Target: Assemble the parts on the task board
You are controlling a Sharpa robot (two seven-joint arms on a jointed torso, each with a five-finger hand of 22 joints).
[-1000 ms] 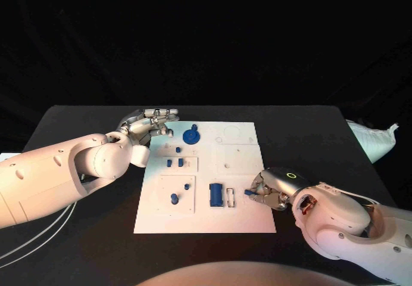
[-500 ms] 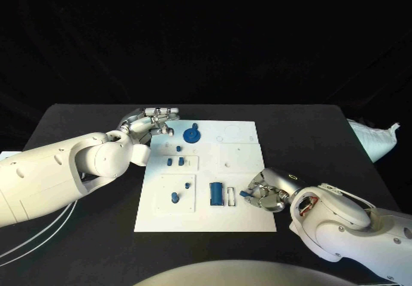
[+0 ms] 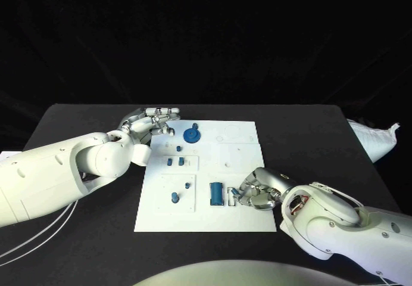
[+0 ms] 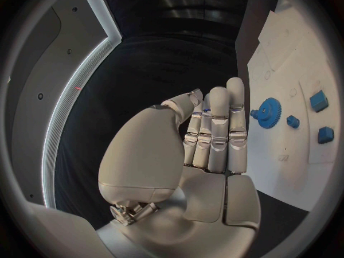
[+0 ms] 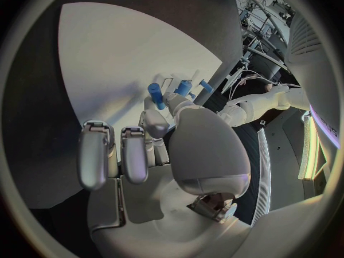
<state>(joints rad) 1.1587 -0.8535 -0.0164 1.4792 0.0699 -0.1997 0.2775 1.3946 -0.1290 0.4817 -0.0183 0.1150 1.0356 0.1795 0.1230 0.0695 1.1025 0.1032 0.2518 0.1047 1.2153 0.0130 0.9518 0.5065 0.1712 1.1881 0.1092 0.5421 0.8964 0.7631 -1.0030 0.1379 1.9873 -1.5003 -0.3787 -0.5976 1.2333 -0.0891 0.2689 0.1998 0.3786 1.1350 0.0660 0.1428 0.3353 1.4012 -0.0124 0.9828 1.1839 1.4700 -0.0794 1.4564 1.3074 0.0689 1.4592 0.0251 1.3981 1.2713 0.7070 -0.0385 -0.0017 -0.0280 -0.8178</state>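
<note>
At right hand (image 3: 259,195): pinching blue peg (image 5: 155,95) over board (image 3: 244,221) | left hand (image 3: 153,124): fingers together, empty, beside gear (image 3: 192,135)

black table (image 3: 318,137), dark backdrop, white bag (image 3: 374,138)

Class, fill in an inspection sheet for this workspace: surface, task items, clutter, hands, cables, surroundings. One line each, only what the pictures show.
Surface: black table with the white task board lying flat in the middle.
Task items: blue gear at the board's far end; small blue parts mid-board; blue block at the near end.
Clutter: white bag at the table's right edge.
Hands: left hand beside the board's far left corner, fingers straight and together, holding nothing; right hand over the board's near right, pinching a small blue peg.
Cables: white cables on the table under the left arm.
Surroundings: dark backdrop, metal frames and a lit panel.
</note>
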